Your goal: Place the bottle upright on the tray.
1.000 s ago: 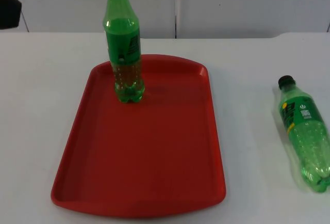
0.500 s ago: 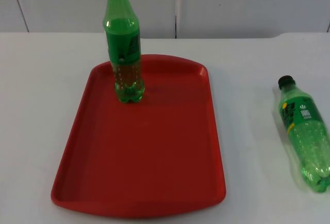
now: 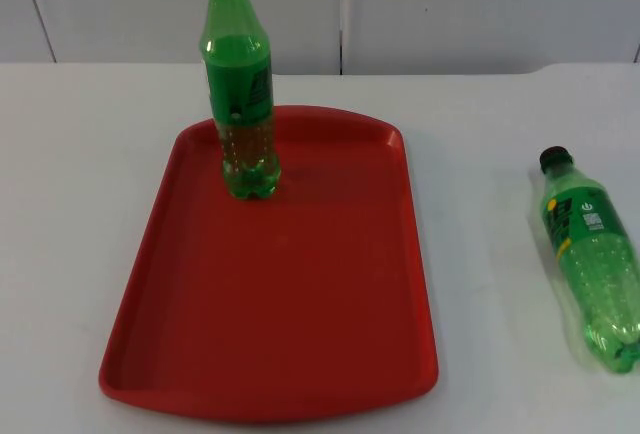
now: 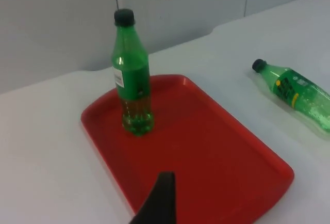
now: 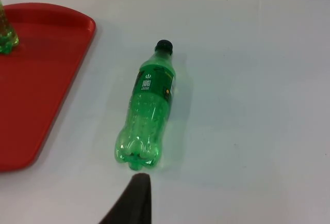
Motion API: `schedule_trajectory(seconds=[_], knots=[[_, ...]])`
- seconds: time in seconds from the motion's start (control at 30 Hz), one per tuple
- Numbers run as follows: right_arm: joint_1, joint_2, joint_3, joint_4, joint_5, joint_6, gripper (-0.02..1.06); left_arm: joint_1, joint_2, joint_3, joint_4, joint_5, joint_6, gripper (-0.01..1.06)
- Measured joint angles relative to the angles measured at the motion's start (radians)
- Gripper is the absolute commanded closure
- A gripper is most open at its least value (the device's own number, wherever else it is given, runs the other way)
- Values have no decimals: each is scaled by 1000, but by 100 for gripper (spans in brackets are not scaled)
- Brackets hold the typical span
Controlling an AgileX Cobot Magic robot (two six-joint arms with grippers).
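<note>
A green plastic bottle with a black cap (image 3: 240,84) stood upright on the red plastic tray (image 3: 270,334) — a second green plastic bottle (image 3: 592,259) lay on the white table (image 3: 80,154), well apart. Both grippers were empty, the left part open and the right open.

Looks like lab test bench: bare white table (image 3: 80,204), plain grey partition wall (image 3: 480,9), staged red tray (image 3: 270,354).
</note>
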Motion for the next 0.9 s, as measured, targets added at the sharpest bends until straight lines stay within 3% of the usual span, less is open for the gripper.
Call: schedule_trajectory(seconds=[0.3,0.9], knots=[[0,0,0,0,0,0,-1,0,-73,54,22,70,-51,18],[0,0,0,0,0,0,-1,0,-73,56,66,93,-59,18]])
